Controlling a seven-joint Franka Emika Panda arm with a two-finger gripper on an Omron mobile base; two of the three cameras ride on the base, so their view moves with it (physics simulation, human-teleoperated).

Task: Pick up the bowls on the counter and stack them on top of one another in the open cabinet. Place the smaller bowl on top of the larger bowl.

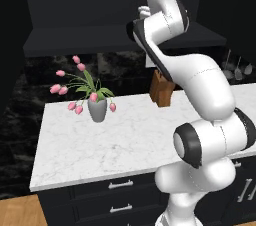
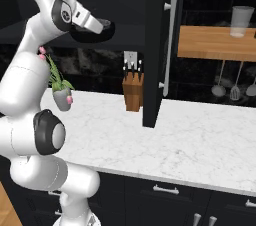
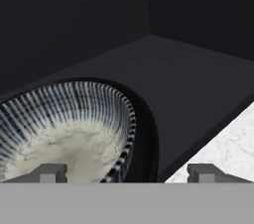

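The smaller bowl (image 3: 64, 134), grey with a striped wall and pale speckled bottom, sits nested inside the larger bowl (image 3: 146, 139), whose glossy black rim curves around it. Both rest on the cabinet's dark shelf board (image 3: 198, 79), near its front edge. My gripper (image 3: 126, 173) is open, its tips wide apart just above the right side of the nested bowls' rims, one tip over the grey bowl's inside. In the right base view the gripper (image 2: 102, 24) is raised to shelf height over the black bowl (image 2: 95, 34). The marble counter (image 1: 125, 140) lies below.
A grey vase of pink tulips (image 1: 97, 107) stands on the counter's left part. A wooden knife block (image 2: 132, 92) sits against the back wall. The open cabinet door (image 2: 157, 45) hangs to the right of the gripper. A wooden shelf (image 2: 215, 42) carries a glass.
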